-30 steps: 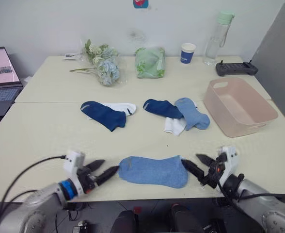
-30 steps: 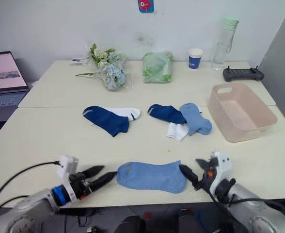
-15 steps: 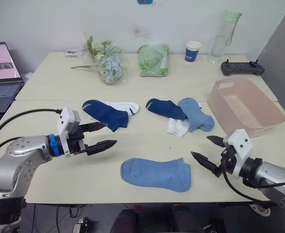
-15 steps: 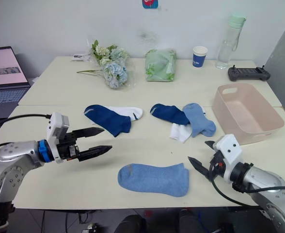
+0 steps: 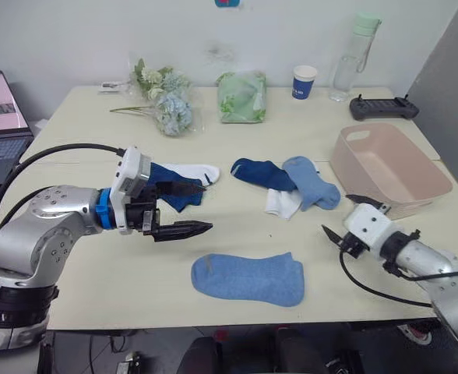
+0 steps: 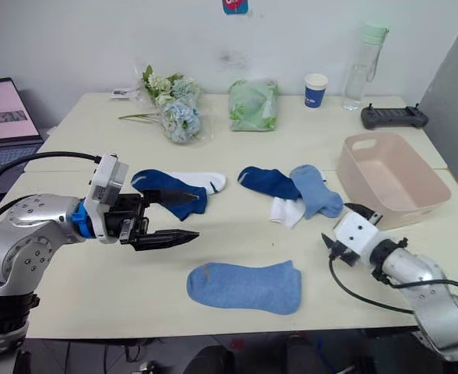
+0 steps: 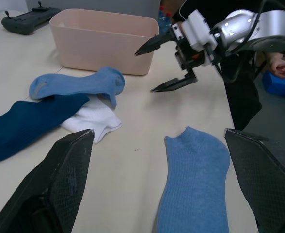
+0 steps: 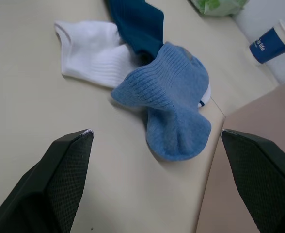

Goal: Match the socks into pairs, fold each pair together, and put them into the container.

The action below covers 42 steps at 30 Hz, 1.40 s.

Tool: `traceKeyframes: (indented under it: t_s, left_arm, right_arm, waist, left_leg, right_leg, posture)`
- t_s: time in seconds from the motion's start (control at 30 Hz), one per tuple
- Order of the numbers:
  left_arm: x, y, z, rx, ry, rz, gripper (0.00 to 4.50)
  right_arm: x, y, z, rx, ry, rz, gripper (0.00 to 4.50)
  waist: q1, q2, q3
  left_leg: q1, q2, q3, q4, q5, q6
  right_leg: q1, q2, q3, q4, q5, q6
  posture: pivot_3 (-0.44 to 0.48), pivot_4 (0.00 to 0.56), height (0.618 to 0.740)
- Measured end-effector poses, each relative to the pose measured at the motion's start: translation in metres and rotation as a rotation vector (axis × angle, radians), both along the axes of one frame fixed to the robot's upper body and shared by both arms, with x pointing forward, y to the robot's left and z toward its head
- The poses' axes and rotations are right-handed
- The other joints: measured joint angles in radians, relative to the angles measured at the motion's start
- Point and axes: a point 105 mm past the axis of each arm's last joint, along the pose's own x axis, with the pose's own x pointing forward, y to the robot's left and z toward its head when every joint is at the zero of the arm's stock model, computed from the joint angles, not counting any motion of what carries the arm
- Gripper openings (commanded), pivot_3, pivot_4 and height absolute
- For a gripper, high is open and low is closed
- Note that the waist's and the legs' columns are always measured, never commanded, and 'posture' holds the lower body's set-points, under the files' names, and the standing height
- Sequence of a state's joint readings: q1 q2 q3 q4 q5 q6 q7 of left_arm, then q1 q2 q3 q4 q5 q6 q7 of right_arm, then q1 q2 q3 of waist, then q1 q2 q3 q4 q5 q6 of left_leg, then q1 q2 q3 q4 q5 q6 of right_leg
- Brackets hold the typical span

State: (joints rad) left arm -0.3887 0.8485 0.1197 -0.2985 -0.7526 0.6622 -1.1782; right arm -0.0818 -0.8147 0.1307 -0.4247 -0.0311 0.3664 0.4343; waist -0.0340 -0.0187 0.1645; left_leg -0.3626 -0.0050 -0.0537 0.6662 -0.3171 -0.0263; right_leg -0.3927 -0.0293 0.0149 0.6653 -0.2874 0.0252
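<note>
— Light blue sock (image 5: 248, 278) flat on the cream worktop (image 5: 81, 140), lower centre of frame, touched by nothing. Elsewhere?

— Mid-frame: navy sock (image 5: 262, 173) under a second light blue sock (image 5: 309, 182), white sock (image 5: 280, 202) poking out beneath. Left of that heap, another navy sock (image 5: 170, 185) overlapping a white sock (image 5: 194, 171).

— Pink container (image 5: 388, 169)?

— Right side of frame, open top up, no socks visible inside.

— Jaws?

— Left gripper (image 5: 196, 207) centre left, jaws spread wide, holding nothing, well above the worktop. Right gripper (image 5: 344, 218) lower right, beside the container's near corner, jaws spread too, empty.
</note>
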Motion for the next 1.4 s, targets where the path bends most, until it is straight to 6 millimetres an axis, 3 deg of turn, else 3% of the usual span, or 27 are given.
traceKeyframes:
  t_s: [0.27,0.3,0.4,0.73,0.87,1.03,1.17,1.27,1.4]
  left_arm:
    - [-0.008,-0.010,0.006,-0.011,0.004,-0.018,4.48]
    - [-0.008,-0.010,0.006,-0.012,0.005,-0.016,4.49]
    - [-0.005,-0.009,0.005,-0.017,0.011,-0.004,4.50]
    - [-0.002,-0.004,-0.006,-0.021,0.004,0.024,4.50]
    - [0.003,0.001,-0.015,-0.023,0.007,0.040,4.50]
    - [0.005,0.003,-0.018,-0.030,0.006,0.047,4.50]
    - [0.004,0.004,-0.017,-0.030,0.006,0.041,4.50]
    - [0.005,0.007,-0.015,-0.029,-0.003,0.050,4.50]
    - [0.004,0.015,-0.018,-0.017,0.009,0.080,4.50]
  right_arm:
    - [0.048,0.005,0.005,-0.141,-0.033,0.020,4.50]
    - [0.052,0.004,0.006,-0.151,-0.030,0.018,4.32]
    - [0.059,0.001,0.007,-0.184,-0.019,0.017,3.56]
    - [0.056,0.011,-0.005,-0.194,0.047,0.067,0.02]
    - [0.054,0.015,-0.004,-0.180,0.049,0.078,0.02]
    - [0.057,0.006,0.008,-0.161,0.019,0.044,0.02]
    - [0.062,0.002,0.053,-0.114,-0.087,0.039,0.02]
    - [0.055,0.017,0.082,-0.048,-0.152,0.104,0.02]
    - [0.039,0.049,0.087,0.080,-0.086,0.226,0.02]
  waist:
    - [0.005,0.000,0.000]
    - [0.005,0.000,0.000]
    - [0.006,0.000,0.000]
    - [0.006,0.000,0.000]
    - [0.006,0.000,0.000]
    - [0.006,0.000,0.000]
    - [0.005,0.001,0.001]
    - [0.003,0.001,0.001]
    - [0.001,0.001,0.001]
  left_leg:
    - [-0.002,-0.001,0.000,0.001,0.002,-0.003]
    - [-0.002,-0.001,0.000,0.001,0.002,-0.003]
    - [-0.002,0.000,-0.001,0.000,0.002,-0.003]
    - [-0.001,0.000,0.000,0.002,0.002,-0.003]
    - [-0.002,-0.001,0.000,0.005,0.002,-0.003]
    - [-0.002,-0.001,0.000,0.012,0.000,0.000]
    - [-0.001,-0.001,0.000,0.012,0.000,0.000]
    - [-0.001,0.002,-0.001,0.012,0.000,0.000]
    - [-0.002,0.002,-0.001,0.012,0.000,0.000]
  right_leg:
    - [-0.001,-0.001,0.000,0.000,0.000,0.000]
    - [-0.001,-0.001,0.000,0.000,0.000,0.000]
    - [-0.001,-0.001,-0.001,0.000,0.000,0.000]
    - [-0.002,-0.001,0.000,0.002,0.000,0.000]
    - [-0.003,-0.001,0.000,0.007,0.000,0.000]
    - [-0.003,-0.001,0.001,0.014,0.000,0.000]
    - [-0.003,0.000,0.001,0.015,0.001,-0.001]
    - [-0.003,0.001,0.000,0.015,0.001,-0.001]
    - [-0.005,0.001,0.001,0.015,0.001,-0.001]
  posture:
    - [0.000,0.150,0.740]
    - [0.000,0.150,0.740]
    - [0.000,0.150,0.740]
    - [0.000,0.150,0.740]
    - [0.000,0.150,0.740]
    - [0.000,0.150,0.740]
    - [0.000,0.150,0.740]
    - [0.000,0.150,0.740]
    - [0.000,0.150,0.740]
